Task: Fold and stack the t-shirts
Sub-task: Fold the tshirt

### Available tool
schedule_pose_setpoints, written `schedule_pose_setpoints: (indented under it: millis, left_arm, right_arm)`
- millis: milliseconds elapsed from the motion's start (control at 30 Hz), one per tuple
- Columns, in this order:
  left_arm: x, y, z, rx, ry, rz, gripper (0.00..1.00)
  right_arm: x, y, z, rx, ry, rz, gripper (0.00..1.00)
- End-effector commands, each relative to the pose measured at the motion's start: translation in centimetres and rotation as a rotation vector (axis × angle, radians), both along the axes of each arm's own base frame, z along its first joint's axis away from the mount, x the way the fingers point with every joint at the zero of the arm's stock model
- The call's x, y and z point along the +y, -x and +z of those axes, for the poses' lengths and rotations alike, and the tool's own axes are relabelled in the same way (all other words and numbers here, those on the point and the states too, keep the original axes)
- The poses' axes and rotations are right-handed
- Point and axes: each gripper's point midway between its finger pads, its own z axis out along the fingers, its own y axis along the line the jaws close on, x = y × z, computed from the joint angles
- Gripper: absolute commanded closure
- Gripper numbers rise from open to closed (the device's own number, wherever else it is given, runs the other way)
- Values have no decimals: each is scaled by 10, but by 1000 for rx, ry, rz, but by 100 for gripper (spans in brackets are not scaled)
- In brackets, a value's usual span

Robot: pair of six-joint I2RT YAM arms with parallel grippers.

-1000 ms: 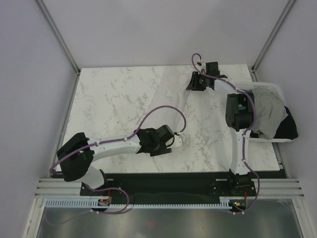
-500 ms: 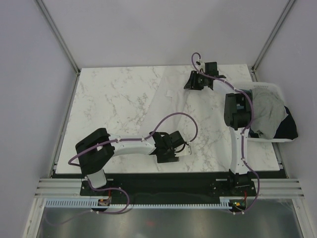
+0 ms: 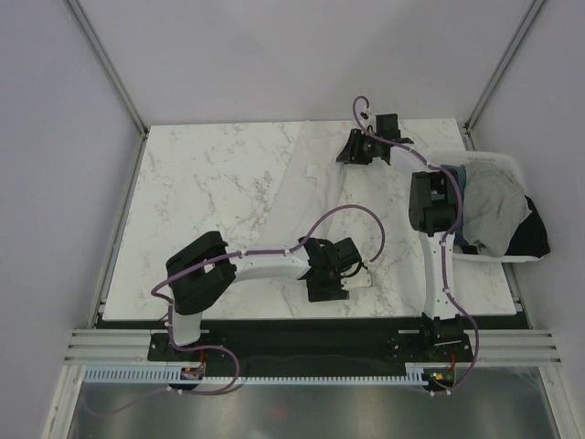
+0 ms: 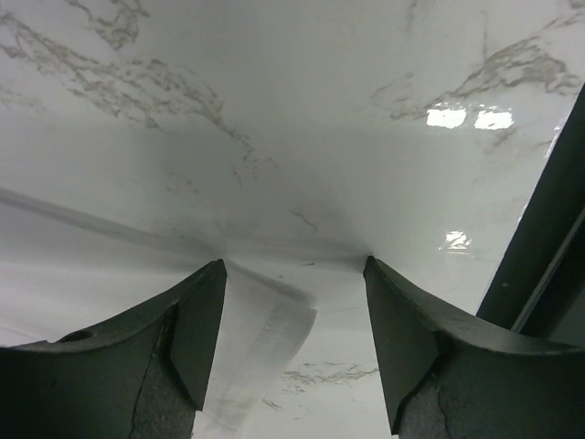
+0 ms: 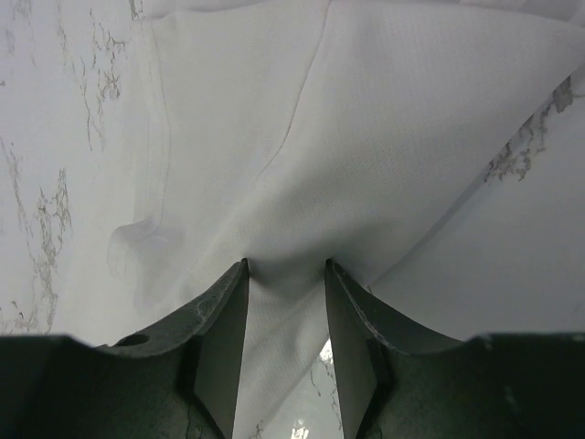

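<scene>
1. Pincers first: the right gripper (image 5: 285, 267) is part open just over the white t-shirt (image 5: 366, 137). The left gripper (image 4: 292, 274) stands wide, its jaws astride a hemmed corner of that shirt and not closed on it.
2. Outward: the shirt lies spread on the marble table (image 3: 201, 201), running from the far edge, where the right arm hovers over it, to the near edge by the left arm. To its right, a white bin (image 3: 498, 157) holds a grey t-shirt (image 3: 494, 206), with a black t-shirt (image 3: 535, 240) at its right side.
3. Handling: this is thin, limp, light cloth on a glossy slab. It will likely slide and sag, so corners and stitched hems look the surest holds.
4. Views: the wrist cameras show cloth between the fingers. The overhead view cannot, being white on white, but it alone shows the bin and how far apart the arms reach.
</scene>
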Motion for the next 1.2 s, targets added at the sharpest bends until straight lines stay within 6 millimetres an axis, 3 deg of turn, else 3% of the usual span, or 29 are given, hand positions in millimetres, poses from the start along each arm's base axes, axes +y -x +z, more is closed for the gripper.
schedule_pose_setpoints:
  millis: [0,267,333,433,567,700,800,867,967,1033,1167]
  left_arm:
    - [-18,24,-10,116,25,-4,30]
    - [-33,22,28,148,144,17,30]
    - [-34,17,54,105,200,16,30]
    - [-27,-1,93,-18,263,33,30]
    - [-7,-27,114,-80,300,94,32]
    - [12,-43,110,-86,288,131,35]
    - [22,-47,92,-95,257,126,40]
    - [29,-44,74,-81,222,125,50]
    - [39,-47,54,-84,176,136,57]
    - [45,-48,40,-76,151,136,59]
    - [47,-47,30,-62,140,140,59]
  right_arm:
    - [7,-7,7,-19,-25,14,53]
    - [0,-2,9,-15,-19,15,53]
    - [-4,0,13,-17,-19,15,53]
    - [-8,3,17,-26,-8,18,53]
    - [-12,1,20,-35,0,10,52]
    - [-11,1,20,-33,-1,7,52]
    - [-11,2,21,-33,-2,4,52]
    - [-13,2,22,-37,6,1,52]
    - [-13,2,28,-47,8,1,52]
    - [-14,2,29,-48,9,1,52]
    - [-14,2,30,-52,14,-1,52]
